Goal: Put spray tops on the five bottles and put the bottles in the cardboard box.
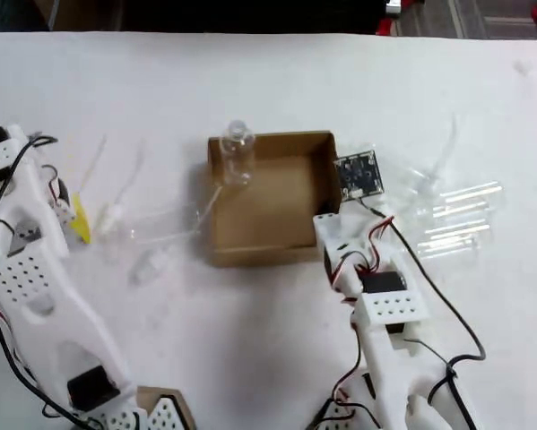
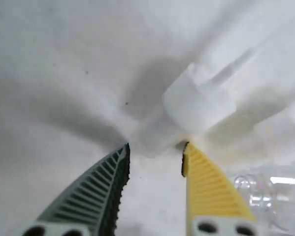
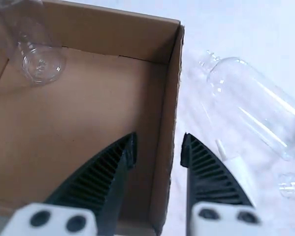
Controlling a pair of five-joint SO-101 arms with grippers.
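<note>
The open cardboard box [image 1: 315, 170] sits mid-table. One clear bottle [image 1: 237, 152] without a top stands upright in its far left corner, also seen as the bottle [image 3: 39, 61] in the right wrist view. My right gripper [image 3: 158, 145] is open, and its black fingers straddle the box's right wall [image 3: 171, 98]. Another clear bottle [image 3: 258, 110] lies on the table just outside that wall. My left gripper [image 2: 154, 150] is open, low over the table at the left. A white spray top [image 2: 199, 101] lies just past its tips. Its yellow finger [image 1: 80, 224] shows from above.
Several clear bottles [image 1: 456, 224] lie in a loose group right of the box. More spray tops [image 1: 151, 264] with long thin tubes lie between the left arm and the box. The right arm [image 1: 380, 300] stands close to the box's near right corner.
</note>
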